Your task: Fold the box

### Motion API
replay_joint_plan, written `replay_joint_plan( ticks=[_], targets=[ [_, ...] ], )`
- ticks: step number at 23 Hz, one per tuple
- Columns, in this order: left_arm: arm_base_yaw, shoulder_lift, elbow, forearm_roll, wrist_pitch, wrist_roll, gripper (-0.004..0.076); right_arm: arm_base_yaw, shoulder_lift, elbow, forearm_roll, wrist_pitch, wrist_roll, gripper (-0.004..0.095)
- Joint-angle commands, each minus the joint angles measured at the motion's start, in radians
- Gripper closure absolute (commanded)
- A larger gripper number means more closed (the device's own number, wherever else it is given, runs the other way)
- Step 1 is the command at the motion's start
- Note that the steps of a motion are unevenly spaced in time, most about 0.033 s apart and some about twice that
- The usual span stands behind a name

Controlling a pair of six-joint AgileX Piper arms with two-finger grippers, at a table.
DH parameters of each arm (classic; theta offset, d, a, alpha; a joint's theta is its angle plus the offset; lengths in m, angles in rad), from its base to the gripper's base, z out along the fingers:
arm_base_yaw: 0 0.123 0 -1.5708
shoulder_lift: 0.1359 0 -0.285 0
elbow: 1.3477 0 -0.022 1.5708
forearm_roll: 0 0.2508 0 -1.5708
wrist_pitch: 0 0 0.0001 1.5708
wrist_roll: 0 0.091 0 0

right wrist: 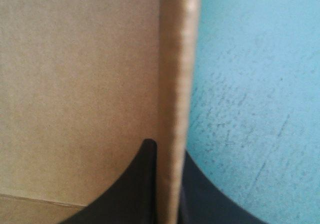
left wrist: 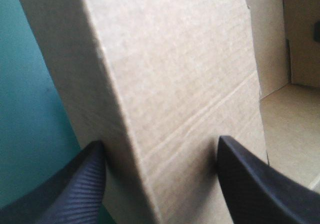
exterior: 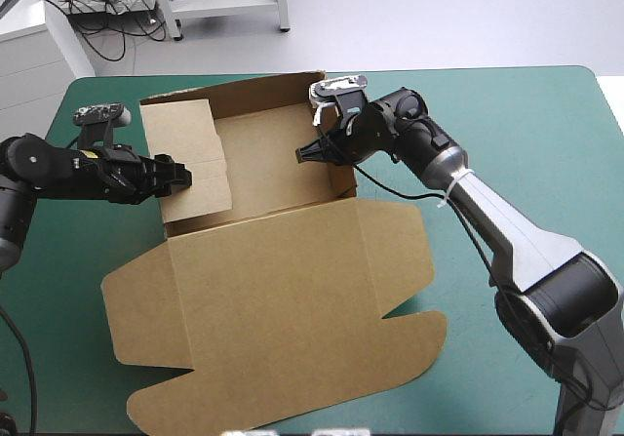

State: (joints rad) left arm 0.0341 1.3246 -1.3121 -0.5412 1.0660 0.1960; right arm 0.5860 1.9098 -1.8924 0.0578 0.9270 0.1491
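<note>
The brown box stands as an open tray at the table's far middle, its lid flat toward the near edge. My left gripper straddles the left wall flap, which leans inward over the tray. In the left wrist view this gripper is open, one black finger on the flap's outer side and the other on its inner face. My right gripper is at the right wall; in the right wrist view it is shut on that wall's thin edge.
The teal-green cover lies bare to the right of the box and in a narrower strip on the left. The lid's side flaps stick out to the left and right.
</note>
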Motion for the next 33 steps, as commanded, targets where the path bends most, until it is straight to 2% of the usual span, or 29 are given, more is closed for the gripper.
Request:
replay_joint_plan(
  ticks=[1, 6, 10, 12, 13, 14, 15, 20, 22, 24, 27, 29, 30, 33],
  targets=[
    [-0.018, 0.001, -0.028, -0.022, -0.045, -0.008, 0.0288, 0.013, -0.061, -0.032, 0.044, -0.051, -0.014, 0.0924],
    [-0.038, 0.028, -0.028, 0.098, -0.049, -0.093, 0.0349, 0.013, -0.061, -0.032, 0.051, -0.051, -0.010, 0.0924],
    [-0.038, 0.035, -0.028, 0.100, -0.060, -0.116, 0.0385, 0.013, -0.061, -0.032, 0.053, -0.050, -0.010, 0.0924],
    [-0.038, 0.036, -0.028, 0.102, -0.068, -0.114, 0.0477, 0.013, -0.061, -0.032, 0.053, -0.050, -0.007, 0.0925],
    [-0.038, 0.036, -0.028, 0.106, -0.075, -0.114, 0.0612, 0.013, -0.061, -0.032, 0.053, -0.050, -0.007, 0.0925],
    [-0.038, 0.036, -0.028, 0.107, -0.075, -0.114, 0.0702, 0.013, -0.061, -0.032, 0.055, -0.050, -0.007, 0.0925],
    [-0.038, 0.036, -0.028, 0.112, -0.075, -0.112, 0.0734, 0.013, -0.061, -0.032, 0.055, -0.049, -0.005, 0.0925],
    [-0.073, 0.036, -0.028, 0.330, -0.062, -0.262, 0.0734, 0.013, -0.061, -0.032, 0.051, -0.026, 0.005, 0.0925],
    [-0.151, 0.038, -0.028, 0.394, -0.088, -0.296, 0.0734, 0.013, -0.063, -0.032, 0.041, 0.007, 0.026, 0.0925],
    [-0.209, 0.060, -0.056, 0.408, -0.094, -0.298, 0.0734, 0.013, -0.073, -0.036, -0.021, 0.048, 0.054, 0.0925],
    [-0.276, 0.127, -0.163, 0.444, -0.036, -0.317, 0.0734, 0.013, -0.118, -0.036, -0.150, 0.116, 0.099, 0.0927],
    [-0.312, 0.190, -0.259, 0.460, 0.015, -0.316, 0.0734, 0.010, -0.144, -0.034, -0.249, 0.207, 0.129, 0.0927],
    [-0.326, 0.225, -0.311, 0.455, 0.035, -0.333, 0.0734, 0.000, -0.144, -0.034, -0.259, 0.258, 0.135, 0.0927],
    [-0.346, 0.284, -0.357, 0.455, 0.055, -0.352, 0.0734, -0.024, -0.144, -0.017, -0.218, 0.282, 0.135, 0.0927]
  ],
)
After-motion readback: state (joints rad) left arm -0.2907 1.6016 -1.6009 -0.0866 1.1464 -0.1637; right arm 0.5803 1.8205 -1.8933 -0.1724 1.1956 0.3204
